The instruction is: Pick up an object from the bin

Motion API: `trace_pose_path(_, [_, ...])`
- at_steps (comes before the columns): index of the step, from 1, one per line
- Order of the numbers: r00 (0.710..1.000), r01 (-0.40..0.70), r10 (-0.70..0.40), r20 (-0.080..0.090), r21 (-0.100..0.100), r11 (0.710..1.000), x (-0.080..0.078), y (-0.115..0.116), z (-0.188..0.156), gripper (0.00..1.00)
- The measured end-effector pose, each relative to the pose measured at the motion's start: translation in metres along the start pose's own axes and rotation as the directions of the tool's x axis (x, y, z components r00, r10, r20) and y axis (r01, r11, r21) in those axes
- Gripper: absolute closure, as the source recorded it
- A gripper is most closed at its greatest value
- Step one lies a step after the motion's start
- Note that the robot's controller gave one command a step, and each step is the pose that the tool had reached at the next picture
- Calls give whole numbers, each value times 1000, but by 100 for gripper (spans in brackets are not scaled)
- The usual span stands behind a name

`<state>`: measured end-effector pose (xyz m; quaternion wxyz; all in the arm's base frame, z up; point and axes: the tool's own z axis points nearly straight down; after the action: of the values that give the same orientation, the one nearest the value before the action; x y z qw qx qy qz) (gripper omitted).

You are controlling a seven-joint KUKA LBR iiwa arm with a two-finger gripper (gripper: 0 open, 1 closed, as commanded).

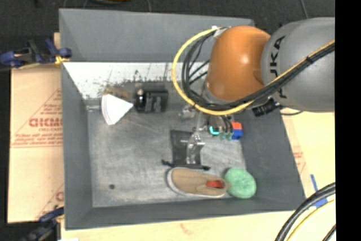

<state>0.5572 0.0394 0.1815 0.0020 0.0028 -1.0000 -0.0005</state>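
Grey "KUKA" arm (304,65) above bin (124,161)

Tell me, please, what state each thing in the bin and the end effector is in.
end effector: low in the bin, just behind the tan shoe.
tan shoe: lying flat along the near wall.
green ball: resting at the shoe's right end.
white cone: tipped on its side, far left.
black object: lying beside the cone.
blue block: partly hidden beneath the arm.

The grey arm (304,65) is displaying black KUKA lettering (276,53). An orange domed cover (237,62) is capping the wrist. Yellow and black cables (183,59) are looping round it. The gripper (196,147) is appearing metallic, possibly carrying a small cyan light.
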Motion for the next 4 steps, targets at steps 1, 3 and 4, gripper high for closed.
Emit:
trace_pose_path(1, [1000,-1,1,8,0,1000,-2,0,-4,0])
trace_pose_path(3, [999,41,-41,4,-1,999,31,-22,101,100])
trace_pose_path(4, [999,42,-42,-1,1,999,27,-23,61,100])
